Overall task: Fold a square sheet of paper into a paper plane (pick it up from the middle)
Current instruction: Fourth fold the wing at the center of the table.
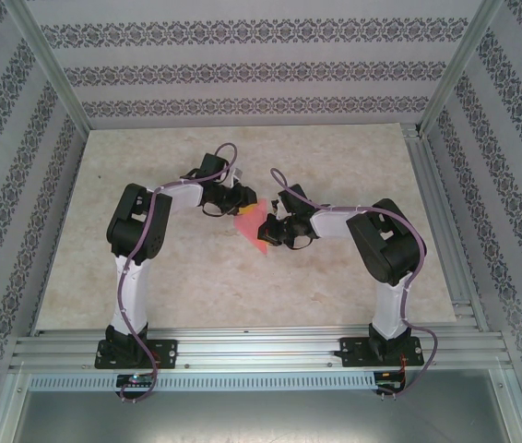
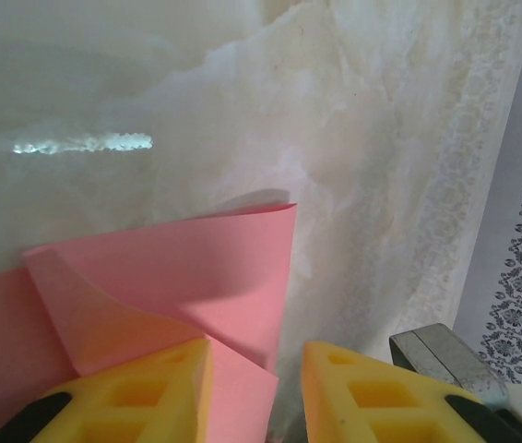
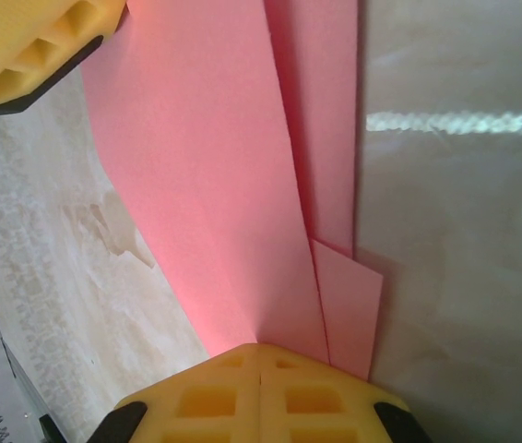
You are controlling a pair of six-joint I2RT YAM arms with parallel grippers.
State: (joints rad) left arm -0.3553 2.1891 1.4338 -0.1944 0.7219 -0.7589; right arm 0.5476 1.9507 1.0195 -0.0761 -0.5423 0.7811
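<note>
The pink square sheet of paper (image 1: 251, 227) lies on the table between the two arms, folded into overlapping flaps; no narrow paper plane shape shows. My right gripper (image 3: 259, 355) is shut on its lower edge, where the layers (image 3: 206, 166) fan upward from the pinch. My left gripper (image 2: 256, 392) is open. A corner of the paper (image 2: 196, 268) lies against its left finger (image 2: 141, 392), and a gap separates it from the other finger. From above, the left gripper (image 1: 243, 205) is at the paper's upper left and the right gripper (image 1: 272, 231) at its right.
The beige marbled table (image 1: 335, 166) spreads around both arms. Patterned walls (image 1: 243, 74) close it in at the back and sides, and an aluminium rail (image 1: 261, 346) runs along the front. A yellow finger of the left gripper (image 3: 30, 41) shows at the right wrist view's upper left.
</note>
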